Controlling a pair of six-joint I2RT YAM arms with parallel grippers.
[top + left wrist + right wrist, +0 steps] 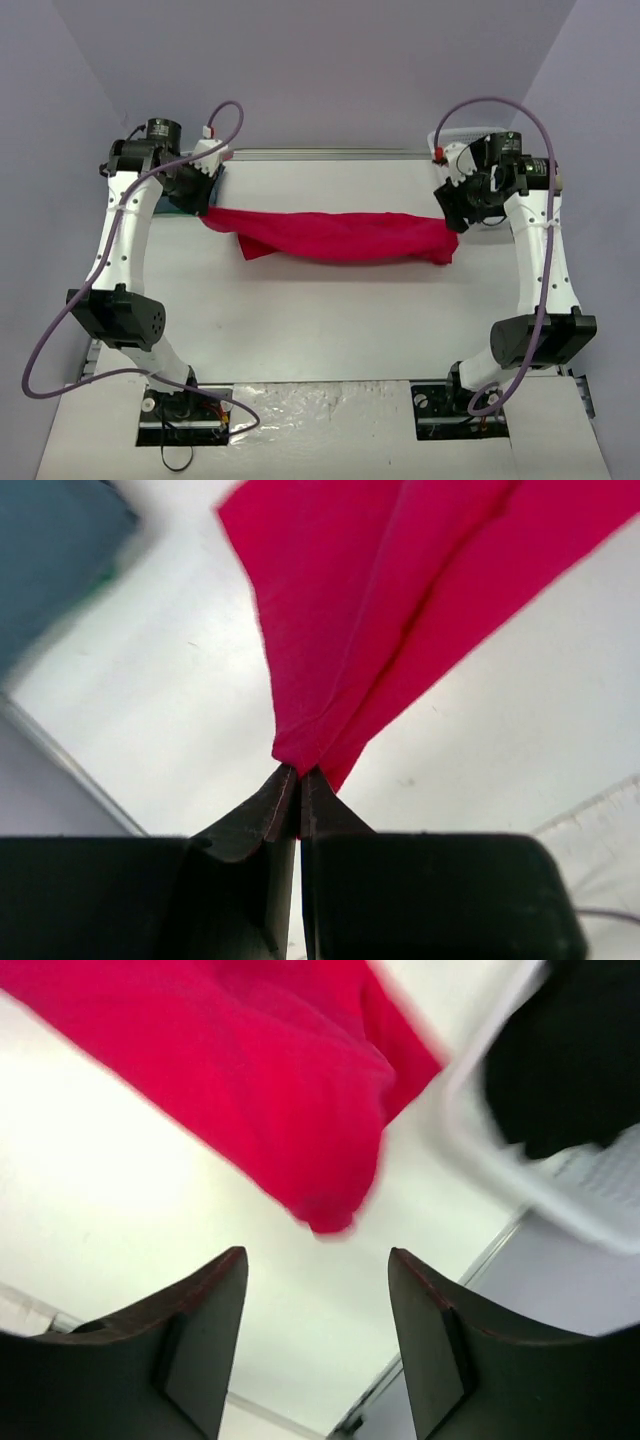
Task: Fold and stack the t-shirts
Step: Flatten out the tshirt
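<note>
The red t-shirt (335, 236) is stretched in the air over the table's far half as a long band. My left gripper (207, 205) is shut on its left end, and in the left wrist view the cloth (400, 600) runs out from between the closed fingertips (298, 772). My right gripper (455, 222) stands open just off the shirt's right end; in the right wrist view the red cloth (250, 1080) hangs blurred beyond the spread fingers (315, 1255), apart from them. A blue-grey t-shirt (50, 560) lies by the left gripper. A black t-shirt (570, 1060) sits in the basket.
The white slatted basket (520, 1175) stands at the far right behind my right arm, its rim (462, 137) showing in the top view. The table's far edge (330, 155) meets the purple wall. Crinkled plastic (320, 400) covers the near edge between the arm bases.
</note>
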